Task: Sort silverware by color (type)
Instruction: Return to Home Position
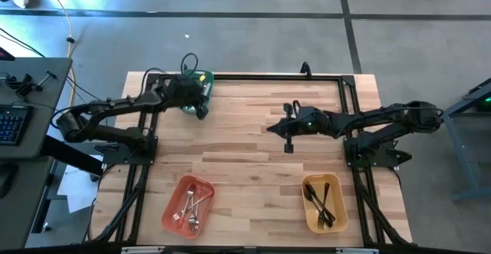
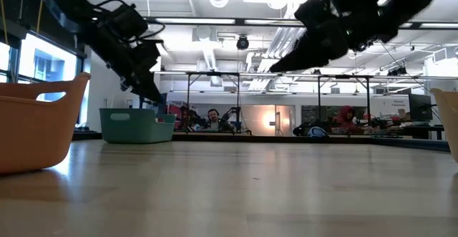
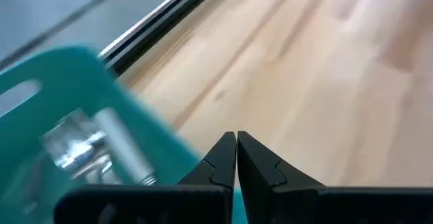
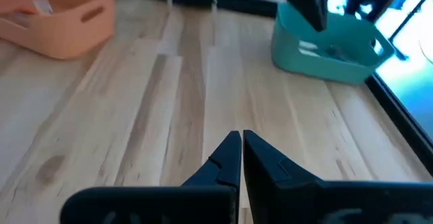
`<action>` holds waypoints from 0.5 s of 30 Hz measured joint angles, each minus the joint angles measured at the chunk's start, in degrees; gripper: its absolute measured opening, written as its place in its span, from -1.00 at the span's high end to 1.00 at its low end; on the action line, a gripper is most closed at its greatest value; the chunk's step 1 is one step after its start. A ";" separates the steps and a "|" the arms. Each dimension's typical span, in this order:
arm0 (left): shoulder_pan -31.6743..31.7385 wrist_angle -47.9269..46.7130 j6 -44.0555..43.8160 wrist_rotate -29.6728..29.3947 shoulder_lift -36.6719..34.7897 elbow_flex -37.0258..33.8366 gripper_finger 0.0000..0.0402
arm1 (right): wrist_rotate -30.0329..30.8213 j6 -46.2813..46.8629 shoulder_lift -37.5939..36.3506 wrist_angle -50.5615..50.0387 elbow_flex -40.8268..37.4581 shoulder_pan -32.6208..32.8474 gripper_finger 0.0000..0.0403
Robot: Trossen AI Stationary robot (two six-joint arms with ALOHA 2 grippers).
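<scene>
No text, label, brand, number or sign can be read in any of the views. The keyboard (image 1: 11,123) on the side desk (image 1: 46,108) left of the table has keys, but their letters are too small to read.

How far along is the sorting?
Nearly done. Forks lie in the orange bin, black forks in the yellow bin, silvery ones in the green bin; none on the table. Left end effector, by that bin, and right end effector, mid-table, are shut, empty. Probably only parking remains.
</scene>
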 joint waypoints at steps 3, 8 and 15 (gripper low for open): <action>-3.82 7.91 0.72 1.81 -3.60 -5.61 0.98 | -4.30 -0.54 -0.02 10.01 -5.36 -3.53 1.00; -10.48 17.07 2.59 2.48 -11.85 -14.11 0.99 | -4.69 0.45 -4.84 13.06 -11.64 -7.95 1.00; -16.37 23.05 0.54 2.43 -24.60 -23.53 0.99 | -4.67 1.50 -19.43 10.16 -18.14 -10.17 1.00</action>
